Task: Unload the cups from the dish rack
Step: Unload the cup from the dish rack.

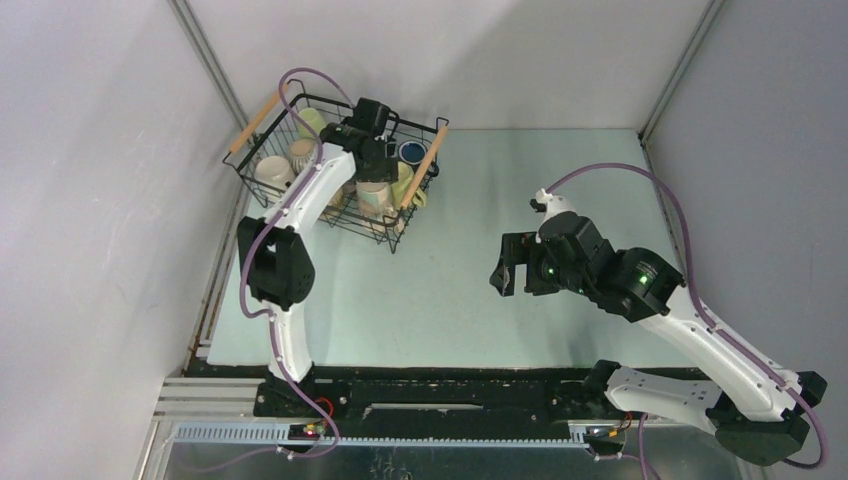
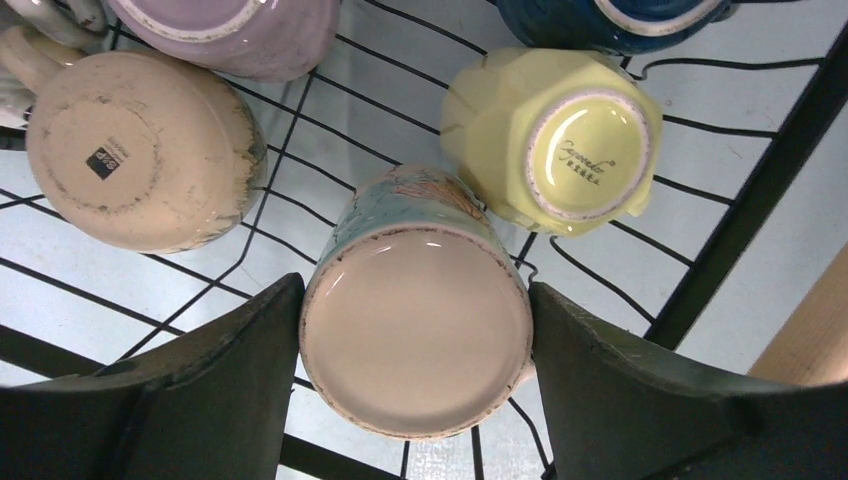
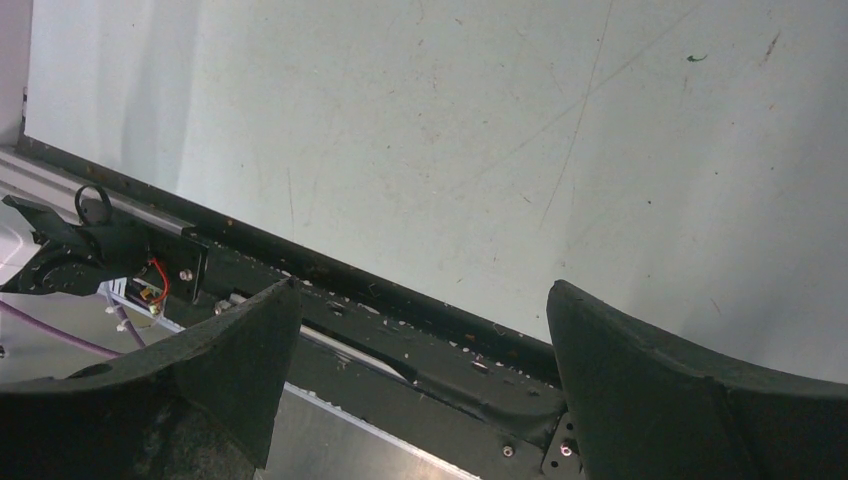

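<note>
Left jaws flank the upturned cup (image 2: 415, 335) in the dish rack (image 2: 760, 187), grip unclear; right jaws wide open.

- inside the dish rack (image 1: 365, 228) the upturned cups sit close together; the pale blue cup (image 2: 415, 330) fills the gap between the left gripper (image 2: 415, 290) fingers, with hardly any slack on either side.
- toward the rack's right wooden handle (image 2: 815, 320), the yellow cup (image 2: 560, 140) sits just beside the blue one, with only a thin slot of wire between them.
- on the blue cup's other side, the cream cup (image 2: 140, 150) leaves a wider strip of bare wire.
- ahead of the fingers, the mauve cup (image 2: 230, 30) and navy cup (image 2: 620, 20) close the way.
- the left arm (image 1: 315, 190) crosses the rack's near wall.
- right of the rack the table (image 1: 450, 300) lies bare; the right gripper (image 3: 420, 290) hangs well apart from the rack, fingers spread wide.
</note>
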You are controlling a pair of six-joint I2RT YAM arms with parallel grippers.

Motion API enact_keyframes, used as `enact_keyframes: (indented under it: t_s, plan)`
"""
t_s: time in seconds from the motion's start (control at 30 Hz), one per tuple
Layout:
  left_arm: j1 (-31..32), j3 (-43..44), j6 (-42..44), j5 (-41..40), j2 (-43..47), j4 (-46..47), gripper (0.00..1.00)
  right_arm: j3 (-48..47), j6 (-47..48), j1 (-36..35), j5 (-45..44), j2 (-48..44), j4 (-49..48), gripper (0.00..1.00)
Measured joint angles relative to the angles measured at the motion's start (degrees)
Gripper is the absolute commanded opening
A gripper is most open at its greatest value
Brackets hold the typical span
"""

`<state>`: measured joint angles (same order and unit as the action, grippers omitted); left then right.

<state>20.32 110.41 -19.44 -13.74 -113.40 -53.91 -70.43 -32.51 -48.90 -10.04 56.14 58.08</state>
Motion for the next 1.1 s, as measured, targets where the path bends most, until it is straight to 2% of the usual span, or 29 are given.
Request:
enact_keyframes:
  t_s: [0.07,0.17,0.6,0.93,1.1]
  plan:
    - [0.2,0.0,0.0,-1.2,-0.1,0.1,0.48,0.0,0.0,0.0,0.0,0.0,0.0,1.0]
    - [0.1,0.0,0.5,-5.6,-0.6,-0.7,0.55,0.0,0.0,0.0,0.0,0.0,0.0,1.0]
    - [-0.2,-1.0,0.5,-6.5,-0.9,2.6,0.74,0.4,0.0,-0.4,0.0,0.0,0.0,1.0]
    - [-1.7,-2.4,0.5,-5.1,-0.8,6.0,0.8,0.9,-0.2,-0.7,-0.1,0.0,0.1,1.0]
    - [-2.6,-3.7,0.4,-4.1,-0.6,8.2,0.77,1.3,-0.4,-0.8,-0.2,0.0,0.3,1.0]
